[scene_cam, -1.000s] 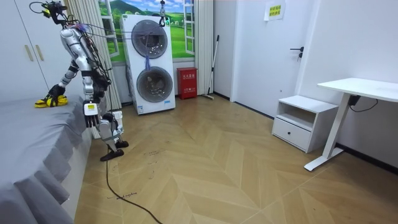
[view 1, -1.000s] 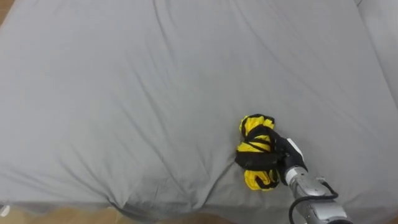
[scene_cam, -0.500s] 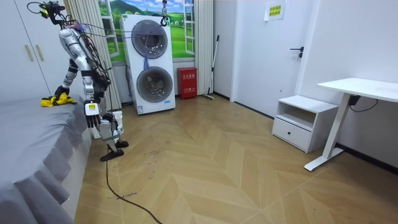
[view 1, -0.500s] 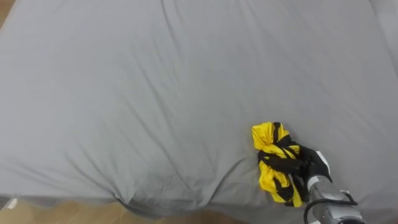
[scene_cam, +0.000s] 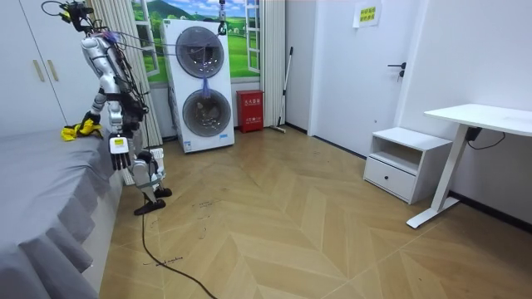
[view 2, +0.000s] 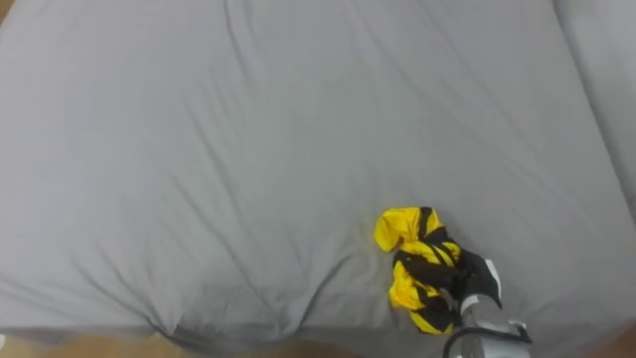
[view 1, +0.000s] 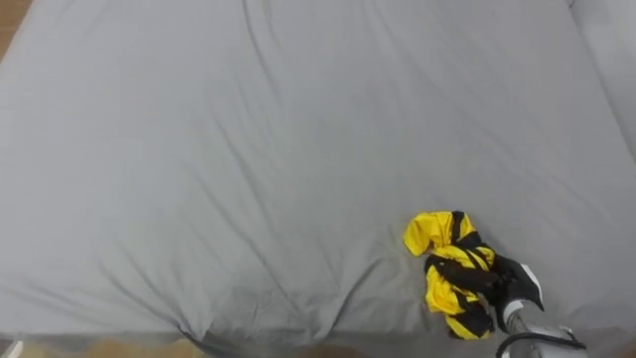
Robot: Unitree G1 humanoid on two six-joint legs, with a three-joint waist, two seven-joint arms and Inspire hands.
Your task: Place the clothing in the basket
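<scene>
Garment (view 1: 449, 270), yellow and black, crumpled on the grey bed (view 1: 248, 149) at 5 o'clock in the eye views. The right hand (view 1: 509, 283), at the bundle's 4 o'clock, is clamped on the cloth. Since a second ago, hand and bundle have drawn back towards the bed's near edge. In the room view the left hand (scene_cam: 121, 159) hangs beside the robot; whether it is closed cannot be told.

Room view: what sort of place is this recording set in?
Probably a bedroom that doubles as a laundry room: a grey-sheeted bed, two stacked front-loading laundry machines, and a white desk. The right hand grips a yellow-and-black garment at the bed's edge.
</scene>
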